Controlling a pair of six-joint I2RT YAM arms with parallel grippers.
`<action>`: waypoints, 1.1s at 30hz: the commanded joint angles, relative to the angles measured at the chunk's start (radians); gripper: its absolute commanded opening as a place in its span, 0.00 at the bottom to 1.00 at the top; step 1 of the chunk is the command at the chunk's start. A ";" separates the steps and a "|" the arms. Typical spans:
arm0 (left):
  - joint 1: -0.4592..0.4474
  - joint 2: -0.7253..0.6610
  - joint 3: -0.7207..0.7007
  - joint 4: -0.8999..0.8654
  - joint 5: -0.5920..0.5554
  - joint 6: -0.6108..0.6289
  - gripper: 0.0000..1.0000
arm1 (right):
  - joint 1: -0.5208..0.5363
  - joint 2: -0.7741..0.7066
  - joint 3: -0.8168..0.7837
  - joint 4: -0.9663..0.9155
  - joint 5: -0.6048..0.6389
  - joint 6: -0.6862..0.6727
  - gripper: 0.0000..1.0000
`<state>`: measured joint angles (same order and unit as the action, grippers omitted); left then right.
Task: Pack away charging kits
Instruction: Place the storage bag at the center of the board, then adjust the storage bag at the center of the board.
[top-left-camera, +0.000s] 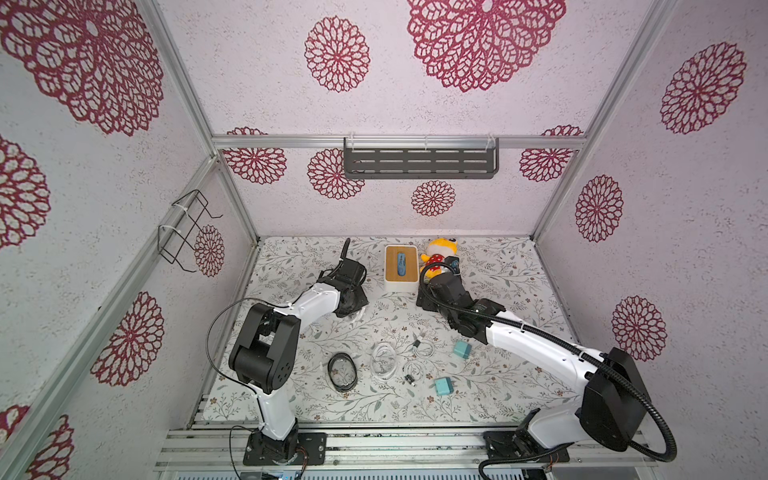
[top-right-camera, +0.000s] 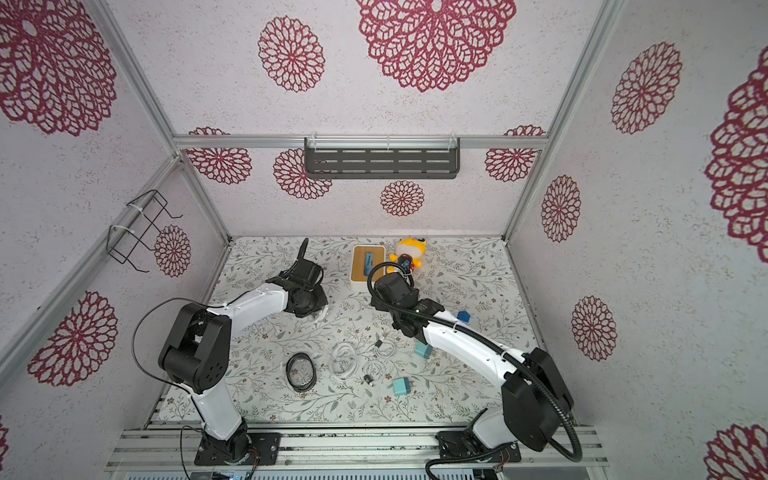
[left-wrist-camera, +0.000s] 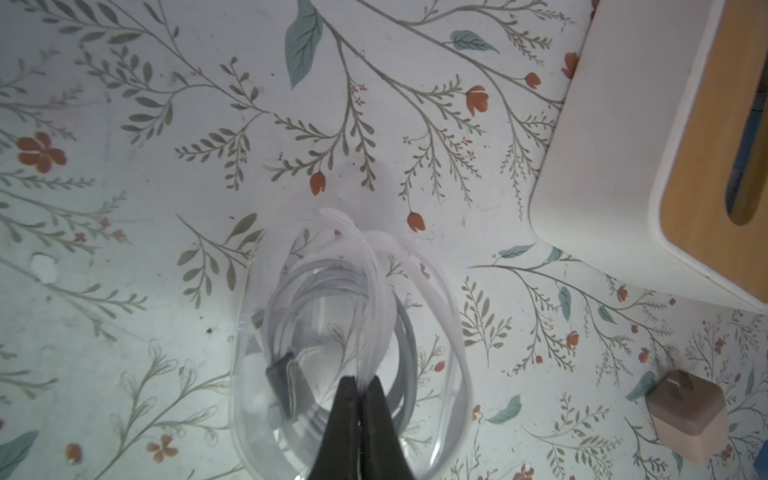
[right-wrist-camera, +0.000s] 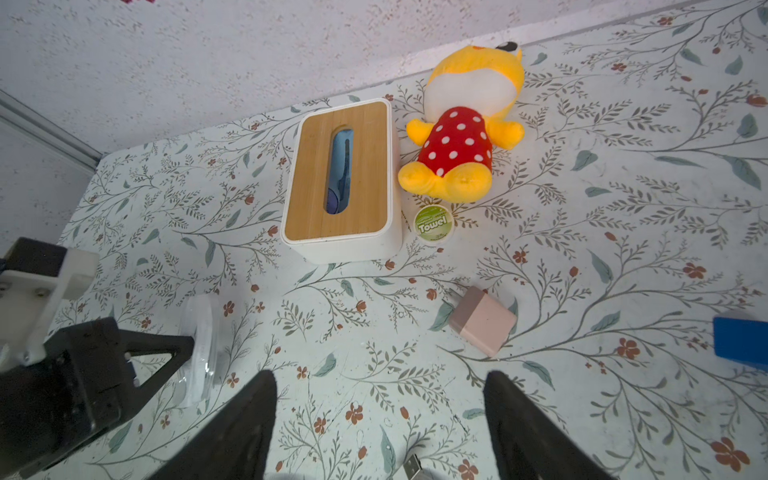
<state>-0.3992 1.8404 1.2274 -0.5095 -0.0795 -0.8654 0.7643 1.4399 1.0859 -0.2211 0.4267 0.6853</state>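
While the left gripper (left-wrist-camera: 360, 380) pinches a clear bag (left-wrist-camera: 446, 307) (coiled cable (left-wrist-camera: 406, 332) inside), the right gripper (right-wrist-camera: 380, 378) hangs spread near the pink adapter (right-wrist-camera: 484, 320).

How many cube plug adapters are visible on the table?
3. One teal adapter lies beside the right arm; the other teal adapter lies nearer the front edge of the table. The pink adapter lies just ahead of the right gripper. Others may be hidden under the arms.
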 joint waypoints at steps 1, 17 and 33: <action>0.007 0.020 0.017 -0.029 0.021 -0.009 0.00 | 0.009 -0.002 0.003 0.000 -0.026 0.023 0.81; 0.007 -0.058 -0.029 0.061 0.074 0.024 0.49 | 0.020 0.113 0.033 0.101 -0.087 0.027 0.83; 0.184 -0.533 -0.367 0.306 -0.100 -0.114 0.98 | 0.021 0.347 0.185 0.224 -0.158 -0.070 0.89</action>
<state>-0.2619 1.3388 0.9131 -0.2848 -0.1085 -0.8776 0.7826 1.7485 1.1870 -0.0513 0.2859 0.6708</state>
